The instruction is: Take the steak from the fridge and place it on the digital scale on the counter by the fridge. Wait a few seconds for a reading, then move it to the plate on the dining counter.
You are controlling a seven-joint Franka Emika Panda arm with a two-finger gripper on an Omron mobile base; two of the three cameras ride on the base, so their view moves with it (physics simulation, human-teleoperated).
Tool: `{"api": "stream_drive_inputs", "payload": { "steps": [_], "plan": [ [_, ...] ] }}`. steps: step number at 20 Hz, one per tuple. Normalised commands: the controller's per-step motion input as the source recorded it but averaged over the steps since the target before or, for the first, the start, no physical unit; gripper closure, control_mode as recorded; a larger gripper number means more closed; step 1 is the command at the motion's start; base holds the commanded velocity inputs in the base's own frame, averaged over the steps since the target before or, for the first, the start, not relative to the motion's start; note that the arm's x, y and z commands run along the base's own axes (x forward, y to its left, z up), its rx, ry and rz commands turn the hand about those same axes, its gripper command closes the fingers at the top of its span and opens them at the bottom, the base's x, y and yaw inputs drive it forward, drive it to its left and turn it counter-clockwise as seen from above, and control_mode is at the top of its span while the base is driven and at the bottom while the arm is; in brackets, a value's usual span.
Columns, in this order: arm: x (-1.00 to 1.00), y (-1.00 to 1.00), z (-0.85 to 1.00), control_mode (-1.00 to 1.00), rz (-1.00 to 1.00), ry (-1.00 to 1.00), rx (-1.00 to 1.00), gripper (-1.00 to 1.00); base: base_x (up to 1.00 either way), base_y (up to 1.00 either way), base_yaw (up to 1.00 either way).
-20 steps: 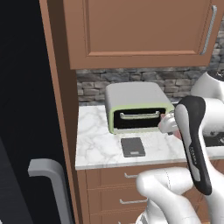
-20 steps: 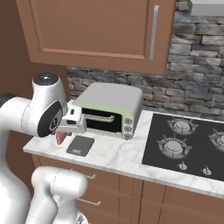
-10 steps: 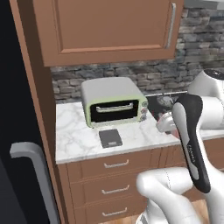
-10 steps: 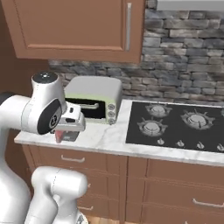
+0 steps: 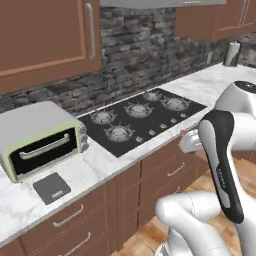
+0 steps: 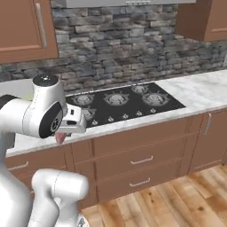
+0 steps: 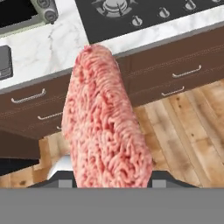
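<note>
The steak (image 7: 104, 127), a reddish-pink slab of raw meat, hangs on edge in my gripper (image 7: 107, 183), which is shut on its lower end. From the right base view the steak (image 6: 60, 138) dangles below the white hand, in front of the counter edge and above the floor. My gripper (image 5: 192, 145) sits by the drawer fronts, right of the cooktop. The digital scale (image 5: 51, 187), a dark grey pad, lies bare on the marble counter far to the left, and at the hand view's left edge as the scale (image 7: 3, 61). The fridge, plate and dining counter are out of view.
A pale green-trimmed toaster oven (image 5: 40, 137) stands behind the scale. A black gas cooktop (image 5: 140, 117) fills the counter's middle. Brown drawers (image 6: 142, 159) run under the marble, with wood floor (image 6: 177, 199) in front. Upper cabinets (image 5: 45, 35) hang above.
The whole picture has swung: the base has turned, so the toaster oven and scale slid left and the cooktop came to the middle. The steak stays in the gripper.
</note>
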Motion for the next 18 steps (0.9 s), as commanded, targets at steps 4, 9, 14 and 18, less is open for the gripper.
{"api": "stream_drive_inputs", "payload": {
  "steps": [4,9,14,18],
  "plan": [
    [0.0,0.0,0.0,1.0,0.0,0.0,0.0,1.0,0.0,-0.38,-0.85],
    [0.0,0.0,0.0,1.0,0.0,0.0,0.0,1.0,0.0,-0.41,-0.84],
    [0.0,0.0,0.0,1.0,0.0,0.0,0.0,1.0,0.0,-0.38,-0.83],
    [0.0,0.0,0.0,1.0,0.0,0.0,0.0,1.0,0.0,-0.37,-0.83]
  ]
}}
